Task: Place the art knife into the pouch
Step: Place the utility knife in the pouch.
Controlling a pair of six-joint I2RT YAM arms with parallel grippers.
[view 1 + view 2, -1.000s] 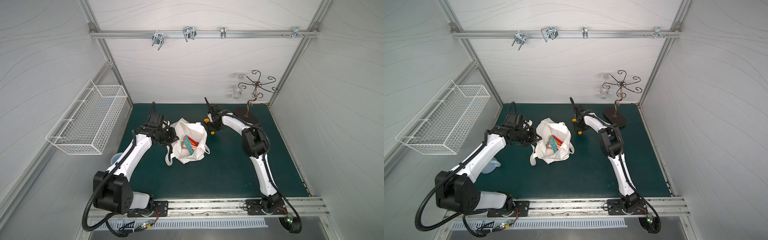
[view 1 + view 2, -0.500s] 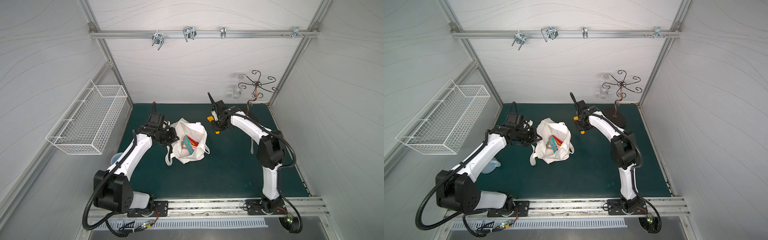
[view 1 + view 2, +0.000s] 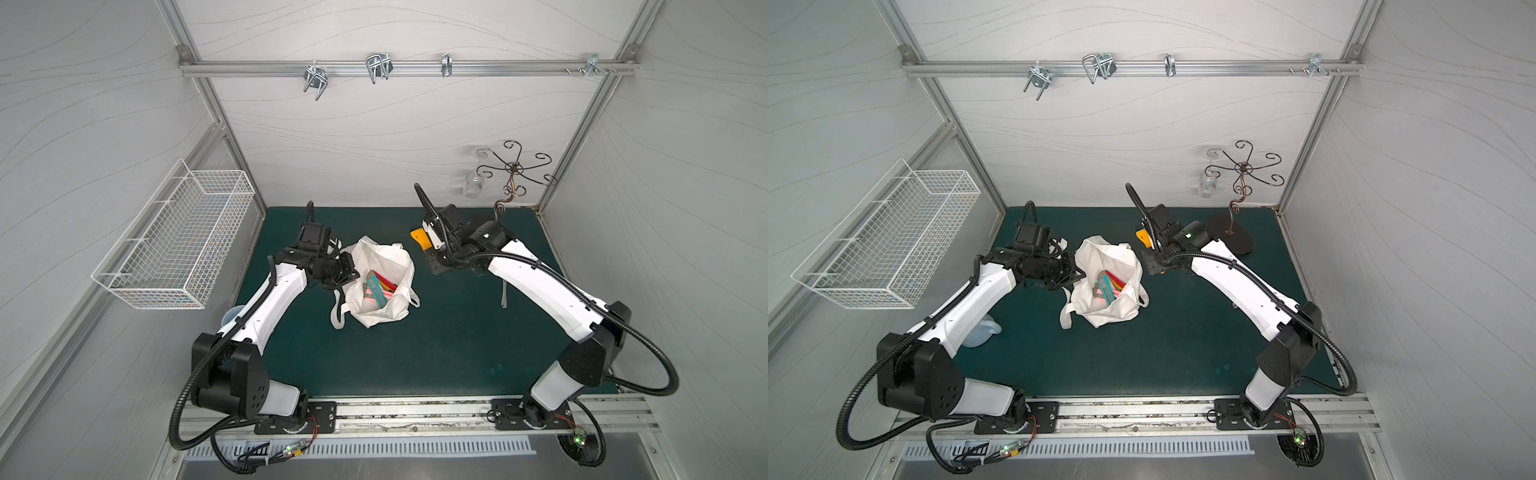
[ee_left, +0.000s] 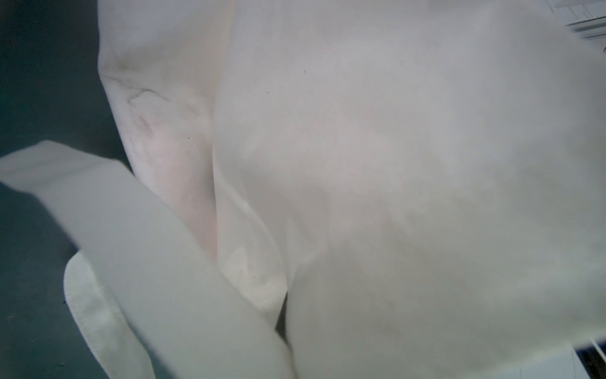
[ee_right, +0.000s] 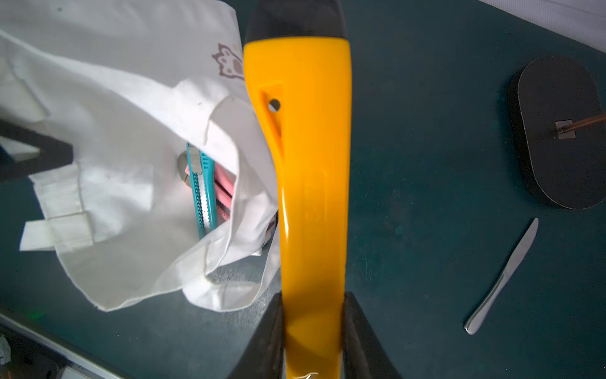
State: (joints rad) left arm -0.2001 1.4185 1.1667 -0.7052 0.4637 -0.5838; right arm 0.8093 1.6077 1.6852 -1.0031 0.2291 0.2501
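Note:
The pouch (image 3: 376, 318) (image 3: 1100, 257), a white cloth tote, lies on the green mat with its mouth open. Several teal, pink and red cutters (image 3: 376, 286) lie inside. My left gripper (image 3: 345, 274) is shut on the pouch's left rim. White cloth of the pouch (image 4: 393, 164) fills the left wrist view and hides the fingers. My right gripper (image 5: 313, 298) (image 3: 432, 245) is shut on the art knife (image 5: 311, 164) (image 3: 419, 239), a yellow handle with a black end. It hangs just right of the pouch's (image 5: 114, 115) mouth.
A metal butter knife (image 5: 501, 279) (image 3: 503, 295) lies on the mat under my right arm. The black oval base (image 3: 1233, 239) of a wire stand sits at the back right. A white wire basket (image 3: 174, 245) hangs on the left wall. A clear cup (image 3: 980, 332) stands by my left arm.
My right arm has lifted with the yellow knife held, its elbow swinging out to the right. The left arm and the pouch have not moved.

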